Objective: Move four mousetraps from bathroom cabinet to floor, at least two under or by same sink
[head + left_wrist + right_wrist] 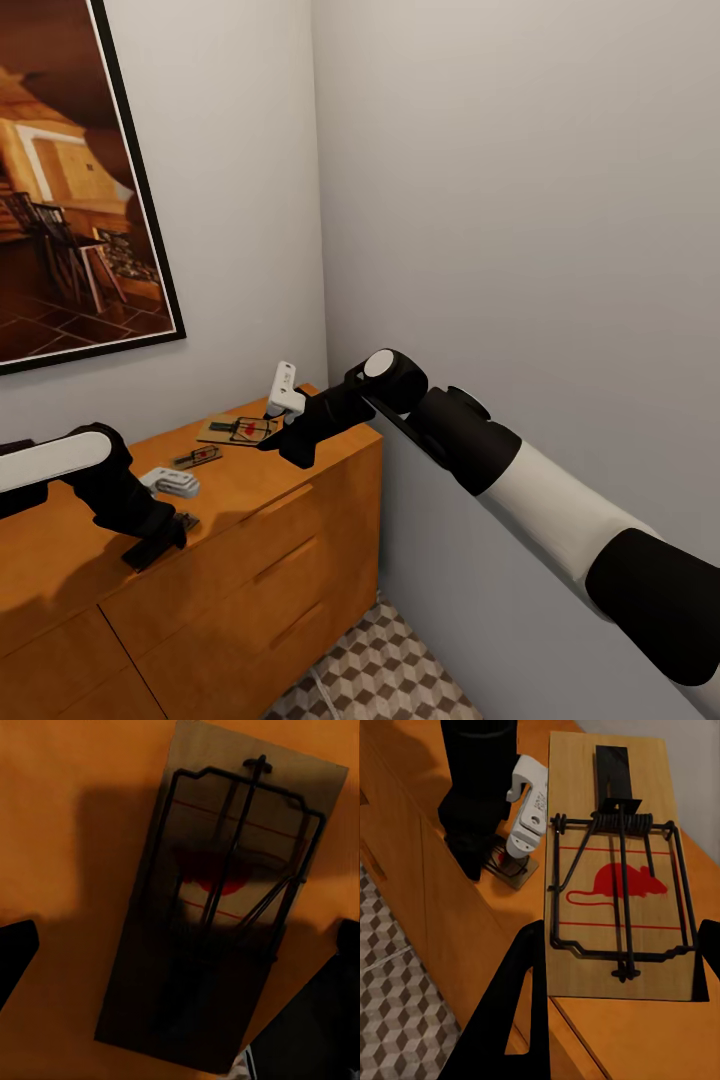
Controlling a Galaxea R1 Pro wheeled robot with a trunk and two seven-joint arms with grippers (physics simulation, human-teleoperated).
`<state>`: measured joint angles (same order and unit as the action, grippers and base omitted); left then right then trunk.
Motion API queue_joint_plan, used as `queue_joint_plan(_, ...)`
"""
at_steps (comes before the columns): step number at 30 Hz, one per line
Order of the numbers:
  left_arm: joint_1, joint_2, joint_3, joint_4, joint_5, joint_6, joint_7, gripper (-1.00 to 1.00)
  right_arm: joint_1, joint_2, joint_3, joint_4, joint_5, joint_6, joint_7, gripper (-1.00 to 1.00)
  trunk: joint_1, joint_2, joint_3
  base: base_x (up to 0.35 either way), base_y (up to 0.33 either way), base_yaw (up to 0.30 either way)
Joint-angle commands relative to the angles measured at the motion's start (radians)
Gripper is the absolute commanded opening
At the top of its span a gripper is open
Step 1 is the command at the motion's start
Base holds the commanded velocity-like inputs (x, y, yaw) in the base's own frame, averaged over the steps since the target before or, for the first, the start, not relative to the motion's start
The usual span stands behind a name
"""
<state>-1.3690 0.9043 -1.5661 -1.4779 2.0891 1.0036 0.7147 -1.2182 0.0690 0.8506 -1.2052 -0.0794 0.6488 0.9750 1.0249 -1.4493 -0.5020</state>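
Mousetraps lie on top of the orange-brown cabinet [250, 570]. The largest-looking mousetrap [238, 431] is held up above the cabinet's right end; my right gripper [283, 441] holds it, closed on its sides. In the right wrist view this mousetrap [619, 870] is held between the fingers of my right gripper [619, 945]. A second mousetrap [197, 457] lies further left. My left gripper [160, 540] is low over the cabinet top, open, its fingers straddling a mousetrap [217, 907] without touching it. The tiled bathroom floor [380, 670] shows below. The sink is out of view.
A dark framed picture [70, 180] hangs on the wall above the cabinet. A grey side wall [520, 250] stands close against the cabinet's right end, hemming in my right arm. Drawer fronts with bar handles [285, 560] face the floor.
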Motion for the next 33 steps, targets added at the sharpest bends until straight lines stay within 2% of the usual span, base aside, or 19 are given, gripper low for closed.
queue_joint_plan(1,-0.002,0.0,-0.009,-0.001,0.01,-0.002,0.009,1.0,-0.001,0.0,0.001,0.0,-0.01,0.01,-0.001,-1.0,0.0,-0.001,-0.001,0.0,0.0,0.0)
queue_joint_plan(3,-0.002,-0.002,-0.03,-0.001,0.01,-0.003,0.008,1.0,-0.001,0.0,0.001,0.0,-0.01,0.01,-0.001,-1.0,0.0,-0.001,-0.001,0.0,0.0,0.0)
queue_joint_plan(8,-0.001,-0.004,-0.048,-0.001,0.009,-0.013,0.008,1.0,0.001,0.0,0.001,0.0,-0.009,0.01,-0.001,-1.0,0.0,-0.001,-0.001,0.0,0.0,0.0)
queue_joint_plan(9,-0.001,-0.004,-0.05,-0.002,0.009,-0.015,0.007,-1.0,0.002,0.0,0.001,0.0,-0.009,0.01,-0.001,-1.0,0.0,-0.001,-0.001,0.0,0.0,0.0)
queue_joint_plan(27,-0.002,-0.002,-0.044,-0.004,0.01,-0.015,0.006,-1.0,0.003,-0.001,0.0,0.001,-0.009,0.009,-0.003,-1.0,0.0,-0.001,-0.001,0.0,0.0,0.0)
queue_joint_plan(30,-0.003,0.009,0.019,-0.008,0.011,-0.007,0.006,-1.0,0.003,-0.003,0.0,0.005,-0.009,0.009,-0.005,-1.0,0.0,-0.001,-0.001,0.0,0.0,0.0)
queue_joint_plan(31,-0.004,0.013,0.052,-0.01,0.012,-0.003,0.007,-1.0,0.003,-0.003,-0.001,0.006,-0.01,0.009,-0.007,-1.0,0.0,-0.001,-0.001,0.0,0.0,0.0)
queue_joint_plan(32,-0.004,0.022,0.1,-0.011,0.013,0.002,0.007,-1.0,0.003,-0.003,-0.002,0.007,-0.01,0.009,-0.012,-1.0,0.0,-0.001,-0.001,0.0,0.0,0.0)
queue_joint_plan(33,-0.004,0.028,0.126,-0.012,0.013,0.006,0.007,-1.0,0.003,-0.003,-0.002,0.007,-0.01,0.009,-0.016,-1.0,0.0,-0.001,-0.001,0.0,0.0,0.0)
